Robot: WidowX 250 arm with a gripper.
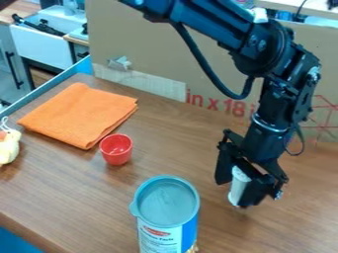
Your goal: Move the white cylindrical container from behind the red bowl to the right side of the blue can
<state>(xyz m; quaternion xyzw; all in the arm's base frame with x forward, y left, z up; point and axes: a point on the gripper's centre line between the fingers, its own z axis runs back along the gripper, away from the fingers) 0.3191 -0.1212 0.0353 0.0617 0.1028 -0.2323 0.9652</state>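
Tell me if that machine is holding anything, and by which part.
The end effector holds a white, roughly cylindrical object by its sides; how high up is unclear.

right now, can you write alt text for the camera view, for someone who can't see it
A black robot arm holds a white cylinder in its jaws over a brown table. A lidded canister stands in the foreground, with a small red cup and folded orange cloth beyond it, toward picture left.
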